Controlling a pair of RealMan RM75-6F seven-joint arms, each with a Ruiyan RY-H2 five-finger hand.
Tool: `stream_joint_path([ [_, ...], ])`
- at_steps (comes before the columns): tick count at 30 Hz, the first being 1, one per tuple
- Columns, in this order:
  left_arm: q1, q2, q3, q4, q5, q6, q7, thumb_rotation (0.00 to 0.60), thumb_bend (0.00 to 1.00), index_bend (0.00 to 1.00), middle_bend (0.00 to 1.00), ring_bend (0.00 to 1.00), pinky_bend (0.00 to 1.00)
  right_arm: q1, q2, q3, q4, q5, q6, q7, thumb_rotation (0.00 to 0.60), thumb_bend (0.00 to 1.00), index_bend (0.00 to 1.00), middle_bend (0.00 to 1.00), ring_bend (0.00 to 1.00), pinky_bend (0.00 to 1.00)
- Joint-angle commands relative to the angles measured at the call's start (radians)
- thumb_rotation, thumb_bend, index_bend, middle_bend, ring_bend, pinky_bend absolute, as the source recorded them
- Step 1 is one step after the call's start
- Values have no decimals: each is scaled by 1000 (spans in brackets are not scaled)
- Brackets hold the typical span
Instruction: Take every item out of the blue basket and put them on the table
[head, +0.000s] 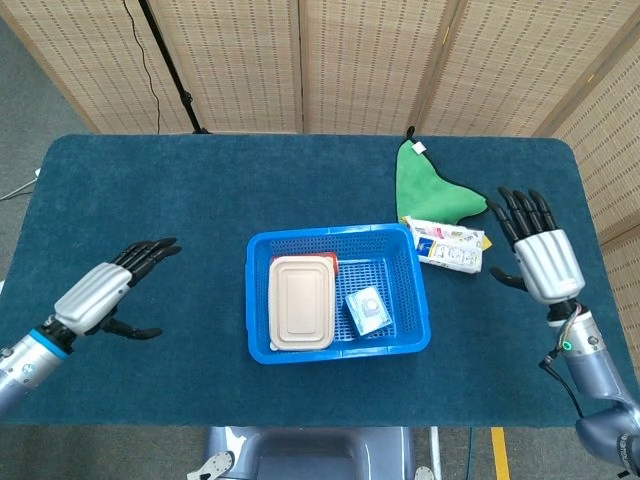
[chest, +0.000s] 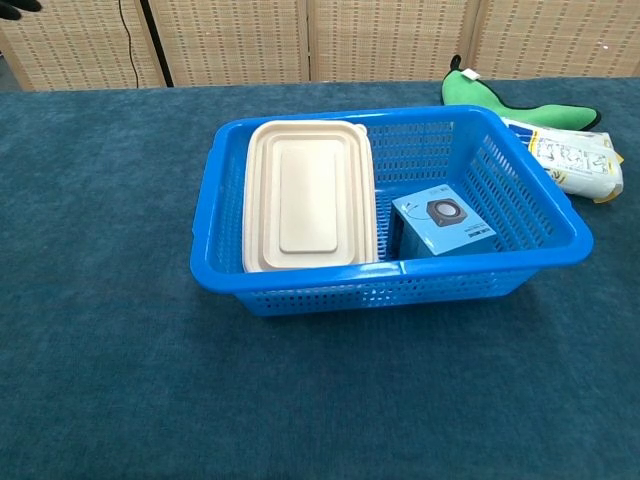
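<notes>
two things are plainly left in the basket (head: 338, 350): a beige lidded box (head: 300, 302) filling its left half and a small blue carton (chest: 443, 221) in the right half, tipped up against the front wall rather than lying flat. there's also a sliver of red (head: 331, 262) poking out past the far end of the beige box in the head view, so something is likely buried under it, can't tell what. the basket sits near the middle of the table (head: 150, 210), a bit toward the near edge, which i'd guess keeps it reachable for either arm.

outside it, toward the far right corner, a green cloth (head: 428, 185) lies flat, and a white packet (head: 448, 245) sits just beside the basket's right wall. my guess is those are already unloaded, parked on that side because the right arm reaches there.

left hand (head: 98, 296) hovers over the left end of the table, well apart from the basket, fingers stretched out and spread, holding nothing and touching nothing. right hand (head: 540, 255) is the same deal near the right edge, just past the packet: fingers fanned wide, empty, not in contact with the packet.

so neither hand is committed to anything. i'd say the job is partway, and the blue carton looks like the easy next grab since it's propped up with an edge exposed.
</notes>
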Motion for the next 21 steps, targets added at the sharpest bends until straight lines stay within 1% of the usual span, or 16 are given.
stream_joint_path([
  [1, -117, -17, -35, -11, -35, -141, -75, 600, 0, 0, 0, 0, 0, -48, 27, -28, -21, -6, 36, 7, 600, 0, 0, 0, 0, 0],
  [3, -159, -32, -52, -7, -65, -194, -76, 600, 0, 0, 0, 0, 0, -74, 39, -39, -38, -1, 51, 3, 600, 0, 0, 0, 0, 0],
  [7, -244, -82, -91, 7, -172, -308, -60, 600, 0, 0, 0, 0, 0, -134, 61, -67, -81, 16, 73, -4, 600, 0, 0, 0, 0, 0],
  [11, -310, -134, -118, 40, -267, -389, -23, 600, 0, 0, 0, 0, 0, -181, 61, -92, -107, 20, 96, -16, 600, 0, 0, 0, 0, 0],
  [15, -375, -199, -133, 79, -369, -461, 53, 600, 0, 0, 0, 0, 0, -213, 54, -103, -115, 6, 129, -16, 600, 0, 0, 0, 0, 0],
  [21, -423, -264, -131, 117, -477, -497, 130, 600, 0, 0, 0, 0, 0, -229, 44, -100, -99, -2, 144, 14, 600, 0, 0, 0, 0, 0],
])
